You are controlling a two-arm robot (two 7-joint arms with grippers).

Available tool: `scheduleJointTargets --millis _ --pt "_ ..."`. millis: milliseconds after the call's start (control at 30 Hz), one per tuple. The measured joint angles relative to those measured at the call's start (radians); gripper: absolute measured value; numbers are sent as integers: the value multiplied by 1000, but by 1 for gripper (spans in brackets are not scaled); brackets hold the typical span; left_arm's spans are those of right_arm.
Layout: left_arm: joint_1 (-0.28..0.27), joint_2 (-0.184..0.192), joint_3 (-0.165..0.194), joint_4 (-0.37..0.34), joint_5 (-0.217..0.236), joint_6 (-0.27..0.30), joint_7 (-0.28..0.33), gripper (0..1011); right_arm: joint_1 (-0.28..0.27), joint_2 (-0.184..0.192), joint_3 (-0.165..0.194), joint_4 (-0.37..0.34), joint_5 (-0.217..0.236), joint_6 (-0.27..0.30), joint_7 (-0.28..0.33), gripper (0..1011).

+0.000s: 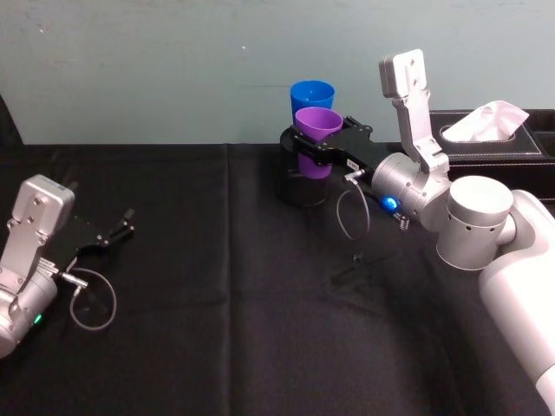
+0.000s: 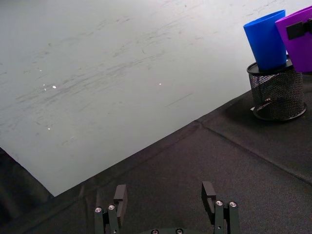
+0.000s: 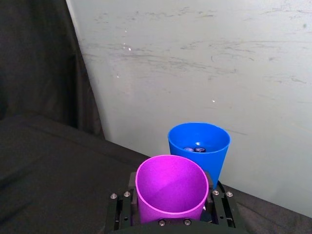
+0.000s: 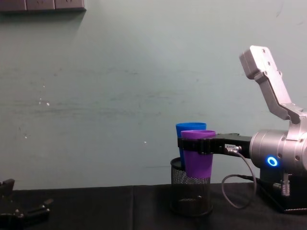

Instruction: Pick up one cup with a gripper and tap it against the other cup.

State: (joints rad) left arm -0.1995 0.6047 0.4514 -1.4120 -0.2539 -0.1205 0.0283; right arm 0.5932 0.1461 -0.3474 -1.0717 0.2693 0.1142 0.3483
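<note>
My right gripper (image 1: 314, 146) is shut on the purple cup (image 1: 316, 130), clasping it around the upper body and holding it upright in the air. The purple cup (image 4: 197, 160) hangs right beside the blue cup (image 4: 189, 127), on the near side of it; I cannot tell whether they touch. The blue cup (image 1: 312, 94) stands in a black mesh pen holder (image 1: 302, 189) at the back of the table. In the right wrist view the purple cup (image 3: 170, 191) sits just in front of the blue cup (image 3: 199, 146). My left gripper (image 1: 117, 232) rests open at the table's left, empty.
A black tissue box (image 1: 499, 143) with a white tissue stands at the back right, behind the right arm. The table (image 1: 217, 286) is covered in black cloth, and a pale wall rises directly behind the cups. A cable (image 1: 351, 212) loops below the right wrist.
</note>
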Motion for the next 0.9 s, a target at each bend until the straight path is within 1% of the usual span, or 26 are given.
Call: scheduleJointTargets --millis 900 --pt "0 0 0 0 0 0 0 1000 0 0 0 0 0 0 0 743"
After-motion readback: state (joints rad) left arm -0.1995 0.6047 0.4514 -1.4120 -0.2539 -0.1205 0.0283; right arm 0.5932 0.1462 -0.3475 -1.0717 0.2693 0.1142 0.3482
